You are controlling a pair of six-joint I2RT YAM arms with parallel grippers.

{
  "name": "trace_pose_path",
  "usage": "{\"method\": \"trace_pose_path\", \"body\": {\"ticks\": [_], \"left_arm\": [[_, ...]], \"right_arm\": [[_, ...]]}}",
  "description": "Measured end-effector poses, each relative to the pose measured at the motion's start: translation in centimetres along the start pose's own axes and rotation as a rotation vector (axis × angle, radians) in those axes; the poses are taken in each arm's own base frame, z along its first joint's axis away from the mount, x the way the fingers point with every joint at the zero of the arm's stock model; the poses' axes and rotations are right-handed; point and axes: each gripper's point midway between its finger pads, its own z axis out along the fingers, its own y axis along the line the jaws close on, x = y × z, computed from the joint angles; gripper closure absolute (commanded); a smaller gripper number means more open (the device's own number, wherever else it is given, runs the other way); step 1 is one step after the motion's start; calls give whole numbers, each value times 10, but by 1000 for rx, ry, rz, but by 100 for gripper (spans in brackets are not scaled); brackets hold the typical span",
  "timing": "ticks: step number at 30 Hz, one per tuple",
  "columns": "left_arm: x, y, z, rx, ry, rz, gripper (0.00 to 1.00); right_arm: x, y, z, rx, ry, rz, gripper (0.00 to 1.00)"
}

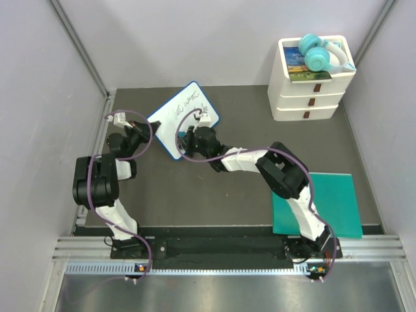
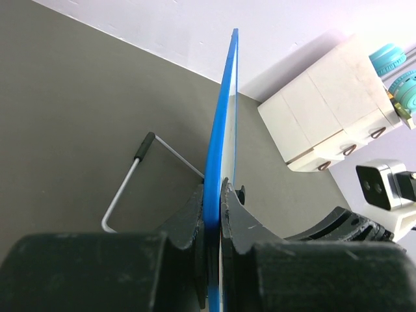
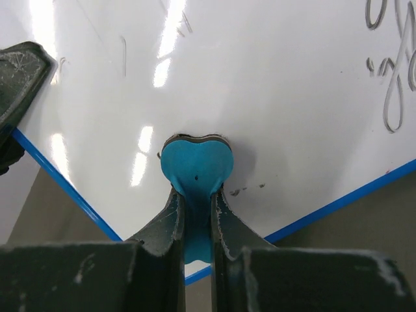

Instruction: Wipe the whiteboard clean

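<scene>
Open tabletop (image 1: 188, 195) nearer than the whiteboard (image 1: 187, 107) and to its right — as far as the white drawer stack (image 1: 305, 97). Left of the whiteboard, a wall (image 1: 45, 97) stands close; the left gripper (image 2: 213, 198) fills the gap.

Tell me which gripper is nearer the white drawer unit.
Right. The right gripper presses an eraser on the whiteboard, left of the drawer unit; the left gripper clamps the whiteboard's left edge.

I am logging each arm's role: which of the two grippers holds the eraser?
The right gripper: it pinches the blue heart-shaped eraser, while the left gripper clamps the whiteboard by its blue rim.
</scene>
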Motion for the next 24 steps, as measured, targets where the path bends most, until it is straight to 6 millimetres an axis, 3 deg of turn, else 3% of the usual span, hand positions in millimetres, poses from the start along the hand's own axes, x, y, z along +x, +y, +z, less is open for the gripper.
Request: {"method": "trace_pose_path", "body": {"ticks": [16, 24], "left_arm": [[1, 0, 0, -1, 2, -11, 100], [2, 0, -1, 0, 5, -12, 100]], "right_arm": [[-2, -5, -1, 47, -57, 234, 100], [6, -12, -4, 91, -89, 272, 100]]}}
